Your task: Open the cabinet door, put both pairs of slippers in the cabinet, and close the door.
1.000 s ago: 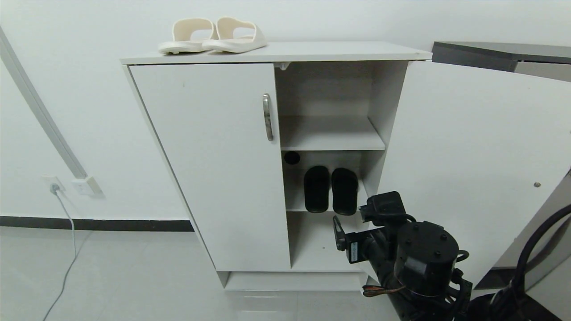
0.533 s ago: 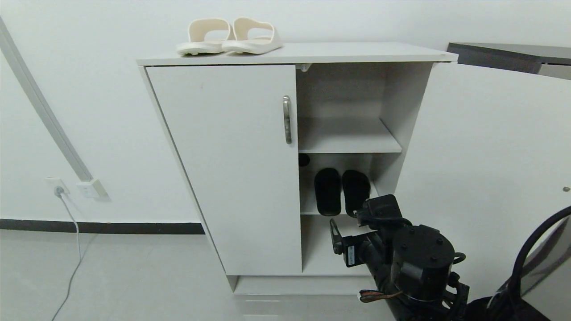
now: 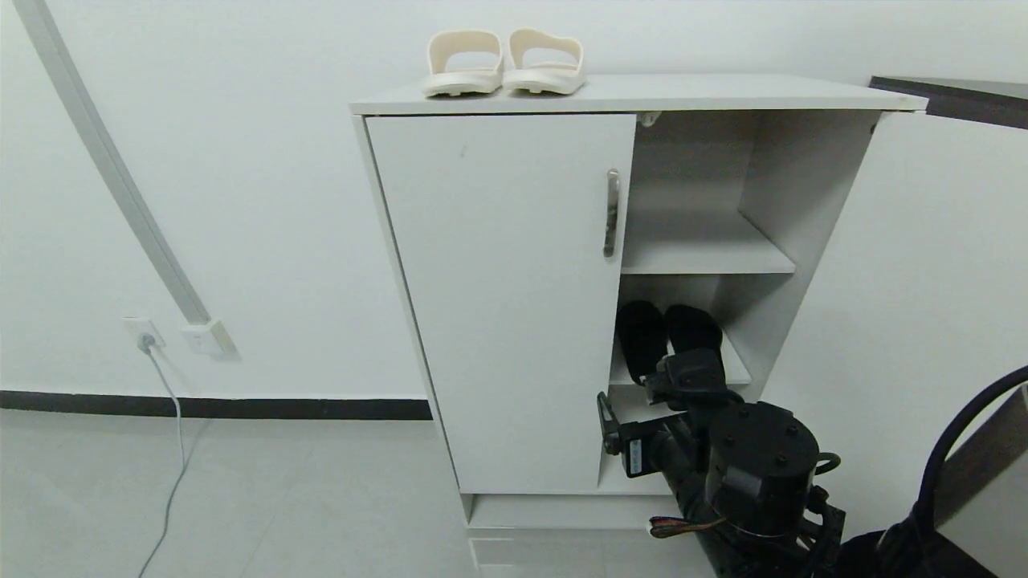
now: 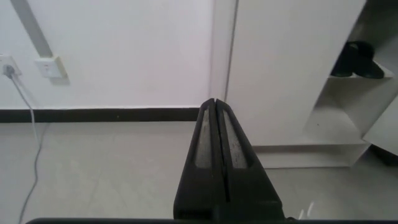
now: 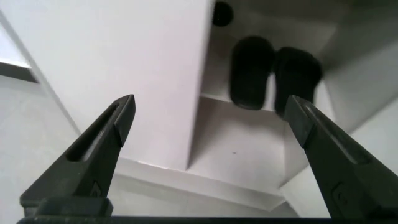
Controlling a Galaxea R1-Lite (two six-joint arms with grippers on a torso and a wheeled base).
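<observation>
Two rounded black slippers (image 3: 666,341) fill the white cabinet's (image 3: 498,305) middle shelf (image 3: 735,369) beyond the spread right claw (image 5: 210,107); left claw (image 4: 214,111) closed.

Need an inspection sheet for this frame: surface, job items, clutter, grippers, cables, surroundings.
Surface: cabinet top, white and flat; pale floor below.
Job's things: cream slippers side by side on the cabinet top, left end; black slippers on the middle shelf inside; right door swung open; left door shut.
Clutter: nothing seen.
Grippers: left gripper fingers shut, empty, out over the floor; right gripper open, empty, before the cabinet's lower opening.
Cables: grey cord runs from the wall socket down to the floor.
Surroundings: white wall, black baseboard, slanted grey conduit.
</observation>
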